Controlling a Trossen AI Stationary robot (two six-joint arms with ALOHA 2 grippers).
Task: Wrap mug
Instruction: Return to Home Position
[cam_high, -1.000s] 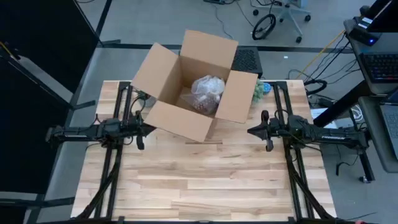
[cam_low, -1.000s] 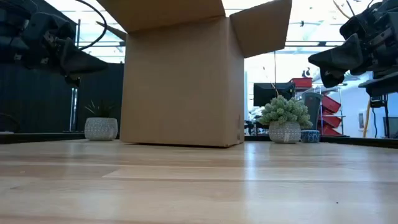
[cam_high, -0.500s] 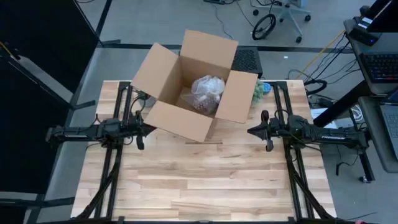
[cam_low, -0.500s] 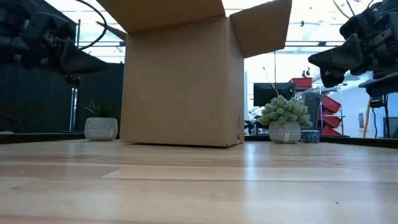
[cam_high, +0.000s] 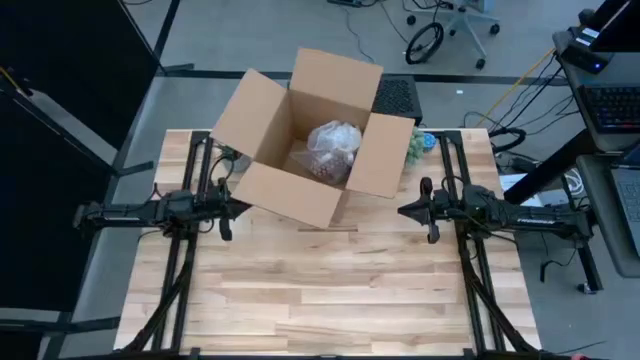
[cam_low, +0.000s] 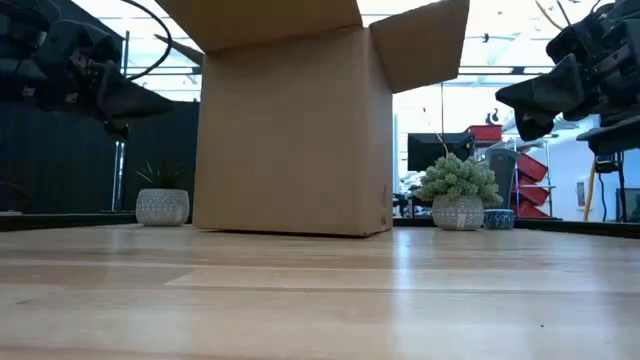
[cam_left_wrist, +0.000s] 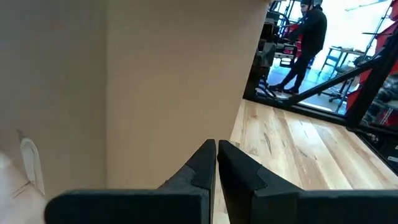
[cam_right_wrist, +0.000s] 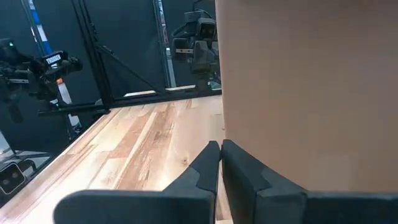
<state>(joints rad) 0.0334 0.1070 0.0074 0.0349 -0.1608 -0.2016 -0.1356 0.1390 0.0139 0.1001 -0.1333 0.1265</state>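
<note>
Smooth brown cardboard box, flaps splayed, stands mid-way along the pale plank counter's far edge. Only the high view looks inside it, showing a crinkled clear bubble-wrap bundle. The mug cannot be made out under the wrap. Left pincer and right pincer, fingers pressed together and empty, flank the box.

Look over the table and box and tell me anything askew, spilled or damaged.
Nothing is spilled or damaged. The only oddity is that the cardboard box sits turned at an angle to the table, flaps open, with a bubble-wrapped bundle inside. The left hand and right hand hang shut on either side of it.
</note>
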